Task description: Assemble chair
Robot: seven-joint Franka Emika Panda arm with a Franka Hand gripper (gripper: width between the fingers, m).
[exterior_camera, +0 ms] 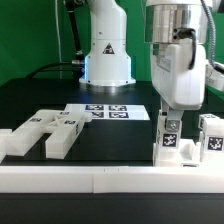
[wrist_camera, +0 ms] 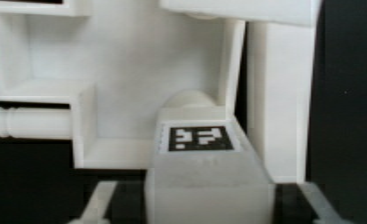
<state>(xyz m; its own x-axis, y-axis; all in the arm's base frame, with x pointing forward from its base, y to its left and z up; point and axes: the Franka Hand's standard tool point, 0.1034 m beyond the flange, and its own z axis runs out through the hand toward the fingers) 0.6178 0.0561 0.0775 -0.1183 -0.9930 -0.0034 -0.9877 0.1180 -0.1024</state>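
Table (exterior_camera: 40, 105) is the biggest thing: it is black and it holds all the rest. Next is the white robot arm (exterior_camera: 107, 50). Its base stands at 12 o'clock in the exterior view, and the arm comes down at 2 o'clock. A long white rail (exterior_camera: 60, 180) lies across the exterior view at 6 o'clock.

The chair is in pieces, and its white parts sit in 2 spots. A bunch of loose chair parts (exterior_camera: 45, 132) lies flat at 9 o'clock, close to the rail. The others stand between 3 o'clock and 4 o'clock: a tagged bar (exterior_camera: 170, 140) right under the arm, and a tagged block (exterior_camera: 210, 135) just beside it toward 3 o'clock. The marker board (exterior_camera: 105, 110) lies flat in the middle of the table, between the 2 spots.

The end effector (exterior_camera: 170, 118) is about half open and squeezes the tagged bar from both sides. In the wrist view the tagged bar (wrist_camera: 206, 175) sits in the end effector (wrist_camera: 206, 210), and a white frame piece (wrist_camera: 38, 60) with square gaps is behind it. I cannot tell if the bar touches that piece. Smallest is the black-and-white tag (wrist_camera: 198, 138) on the bar, facing the wrist camera.
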